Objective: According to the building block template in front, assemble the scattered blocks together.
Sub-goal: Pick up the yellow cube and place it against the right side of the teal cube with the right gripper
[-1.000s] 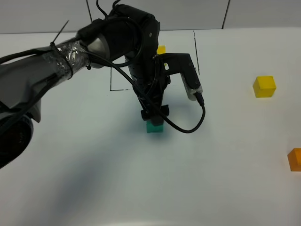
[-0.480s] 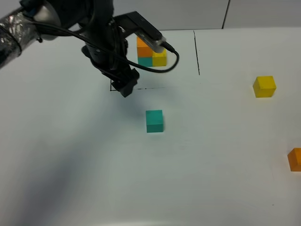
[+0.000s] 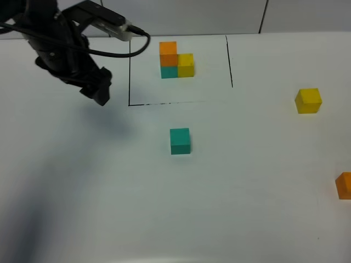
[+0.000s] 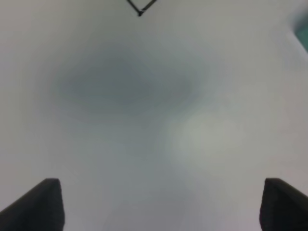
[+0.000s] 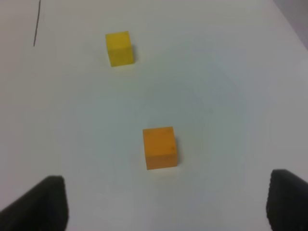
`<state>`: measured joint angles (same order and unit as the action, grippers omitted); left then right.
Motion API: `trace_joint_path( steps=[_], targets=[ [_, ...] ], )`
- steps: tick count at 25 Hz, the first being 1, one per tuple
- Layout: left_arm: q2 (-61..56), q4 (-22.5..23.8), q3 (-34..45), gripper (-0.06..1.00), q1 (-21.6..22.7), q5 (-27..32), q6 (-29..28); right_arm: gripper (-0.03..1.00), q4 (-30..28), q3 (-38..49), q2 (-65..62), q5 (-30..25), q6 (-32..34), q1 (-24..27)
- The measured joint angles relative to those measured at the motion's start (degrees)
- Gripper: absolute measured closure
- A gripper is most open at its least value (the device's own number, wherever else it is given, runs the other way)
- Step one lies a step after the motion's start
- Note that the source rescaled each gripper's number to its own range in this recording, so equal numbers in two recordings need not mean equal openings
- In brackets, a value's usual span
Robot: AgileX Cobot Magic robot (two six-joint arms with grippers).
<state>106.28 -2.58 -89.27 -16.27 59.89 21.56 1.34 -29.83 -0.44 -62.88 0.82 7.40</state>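
Note:
The building block template (image 3: 175,60) stands inside the black-lined square at the back: orange atop teal, yellow alongside. The loose teal cube (image 3: 180,141) sits alone on the white table in front of the square; a blurred sliver of it shows at the edge of the left wrist view (image 4: 304,33). The yellow cube (image 3: 308,101) (image 5: 119,48) and the orange cube (image 3: 344,185) (image 5: 160,147) lie far right. My left gripper (image 3: 100,92) (image 4: 163,204) is open and empty, up and left of the teal cube. My right gripper (image 5: 166,197) is open and empty, high above the table.
The black outline (image 3: 164,103) marks the template's square; its corner shows in the left wrist view (image 4: 139,10). The left arm with its cable (image 3: 66,44) hangs over the table's back left. The orange cube lies at the right edge of the high view.
My left gripper let go of the teal cube, rose and swung away to the back left. The teal cube stays where it was set down. The template is now unhidden.

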Motion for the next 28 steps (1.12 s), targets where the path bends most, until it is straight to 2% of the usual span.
trace_joint_path(
  steps=[4,10,19,28],
  targets=[
    [-8.38,0.25,9.24,0.07,6.17,-6.58,-4.44,0.28,0.0,0.0,0.0,0.0,0.0,0.0],
    [-23.17,0.68,17.39,0.08,13.36,-10.16,-10.35,0.28,0.0,0.0,0.0,0.0,0.0,0.0],
    [-43.28,4.37,28.6,0.08,13.75,-8.06,-19.5,0.28,0.0,0.0,0.0,0.0,0.0,0.0],
    [-66.4,4.48,39.87,0.1,11.99,-8.09,-22.21,0.28,0.0,0.0,0.0,0.0,0.07,0.0]
  ],
)
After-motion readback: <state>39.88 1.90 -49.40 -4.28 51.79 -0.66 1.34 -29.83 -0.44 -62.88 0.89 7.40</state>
